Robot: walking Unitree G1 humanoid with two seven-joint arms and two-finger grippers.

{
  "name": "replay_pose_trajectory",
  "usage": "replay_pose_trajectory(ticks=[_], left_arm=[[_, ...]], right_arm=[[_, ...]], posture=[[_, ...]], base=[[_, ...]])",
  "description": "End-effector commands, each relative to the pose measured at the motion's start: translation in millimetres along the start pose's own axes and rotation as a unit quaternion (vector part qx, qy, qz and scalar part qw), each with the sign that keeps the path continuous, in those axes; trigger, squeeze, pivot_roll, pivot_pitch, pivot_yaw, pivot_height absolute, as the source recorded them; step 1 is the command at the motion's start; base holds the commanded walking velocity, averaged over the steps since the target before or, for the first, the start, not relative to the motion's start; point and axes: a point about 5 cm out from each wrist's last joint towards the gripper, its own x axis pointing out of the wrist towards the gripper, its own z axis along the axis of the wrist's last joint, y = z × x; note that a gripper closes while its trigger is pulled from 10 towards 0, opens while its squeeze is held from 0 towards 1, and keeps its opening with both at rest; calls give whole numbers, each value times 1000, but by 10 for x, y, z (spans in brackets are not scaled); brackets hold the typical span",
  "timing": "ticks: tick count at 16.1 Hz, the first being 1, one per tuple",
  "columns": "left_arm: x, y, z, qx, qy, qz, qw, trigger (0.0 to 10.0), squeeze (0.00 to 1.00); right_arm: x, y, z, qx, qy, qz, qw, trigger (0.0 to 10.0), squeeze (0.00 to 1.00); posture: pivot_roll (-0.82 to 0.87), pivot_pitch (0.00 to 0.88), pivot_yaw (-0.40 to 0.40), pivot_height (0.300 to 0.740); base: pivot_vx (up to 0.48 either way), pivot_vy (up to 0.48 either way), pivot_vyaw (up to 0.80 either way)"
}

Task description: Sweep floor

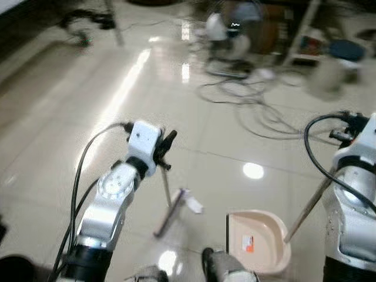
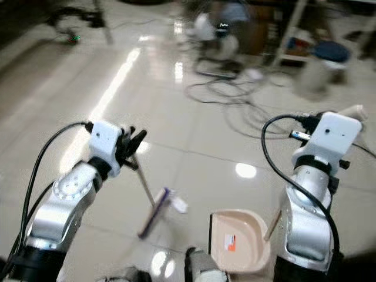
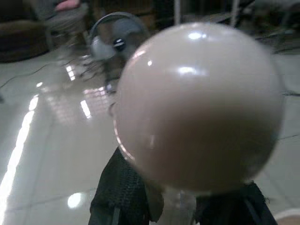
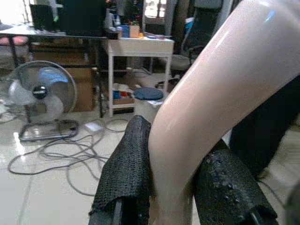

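With the left gripper clamped on the broom and the right gripper on the dustpan handle, cables at twelve o'clock could snag the bristles.

open tiles left, cables, fan ahead

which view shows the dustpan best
The left eye view: the whole beige dustpan lies on the floor, its handle rising toward the right end effector. The right eye view shows it similarly; the right wrist view shows just its gripped handle.
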Motion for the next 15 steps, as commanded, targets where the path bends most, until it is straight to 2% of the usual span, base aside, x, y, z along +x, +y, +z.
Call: replay_pose_trajectory(ticks=[1, 4, 8, 10, 12, 14, 15], left_arm=[[11, 72, 58, 13, -15, 7, 1000, 10000, 0], [56, 144, 114, 22, -23, 15, 999, 10000, 0], [128, 172, 144, 32, -26, 4, 999, 10000, 0], [157, 165, 155, 54, -23, -5, 998, 10000, 0], [188, 141, 164, 78, -21, -28, 996, 10000, 0], [197, 147, 150, 59, -19, -22, 998, 10000, 0], [198, 165, 138, 34, -19, -11, 999, 10000, 0]], right_arm=[[-34, 137, 52, 26, -3, 38, 999, 10000, 0], [-59, 206, 65, 21, -6, 60, 998, 10000, 0], [-32, 102, 58, 14, -11, 34, 999, 10000, 0], [-44, 75, 42, 16, -8, 25, 1000, 10000, 0], [-87, 53, 5, 22, -2, 12, 1000, 10000, 0], [-117, 58, -8, 23, 1, 7, 1000, 10000, 0], [-126, 65, -4, 22, 0, 6, 1000, 10000, 0]], posture=[[-69, 199, 5, 740], [-60, 211, -7, 740], [-60, 209, 27, 740], [-53, 205, 43, 740], [-51, 198, 61, 740], [-56, 195, 67, 740], [-61, 192, 66, 740]], base=[[0, 334, 0], [0, 335, 0], [0, 330, 0], [0, 0, 0], [0, -480, 0], [0, -480, 0], [0, 0, 0]])
